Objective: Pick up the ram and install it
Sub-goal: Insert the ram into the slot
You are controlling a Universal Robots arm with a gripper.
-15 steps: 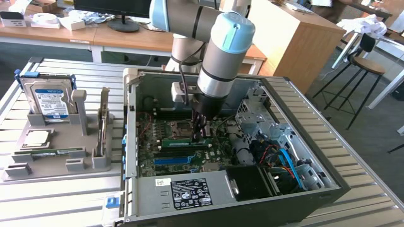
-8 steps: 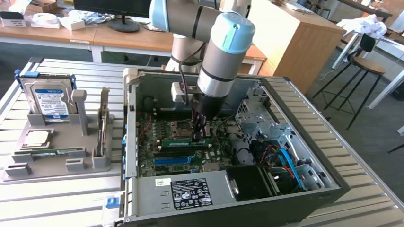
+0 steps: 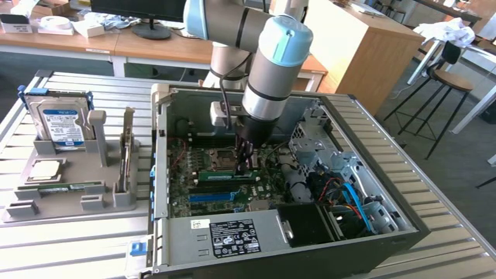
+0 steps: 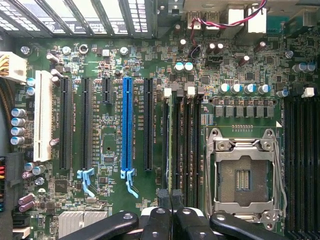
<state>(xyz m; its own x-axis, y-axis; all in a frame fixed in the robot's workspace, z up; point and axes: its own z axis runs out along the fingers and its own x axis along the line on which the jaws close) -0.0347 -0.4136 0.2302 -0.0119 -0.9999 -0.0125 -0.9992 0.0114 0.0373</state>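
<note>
The ram (image 3: 225,173), a narrow green stick, stands on edge in a memory slot of the motherboard (image 3: 203,192) inside the open computer case. My gripper (image 3: 247,167) reaches straight down into the case and is shut on the stick's end nearer the exterior view's right. In the wrist view the ram (image 4: 171,145) shows edge-on, running along the dark slots up to my black fingertips (image 4: 162,196), which are pressed together around it; my gripper (image 4: 170,196) sits beside the empty processor socket (image 4: 243,175). A second green stick (image 3: 64,188) lies in the grey fixture.
The grey fixture (image 3: 69,206) at the exterior view's left also holds a hard drive (image 3: 62,125) and a square processor chip (image 3: 44,170). Case walls (image 3: 159,174), a drive cage (image 3: 322,145), cables (image 3: 341,195) and the power supply (image 3: 232,235) stand clear of the gripper.
</note>
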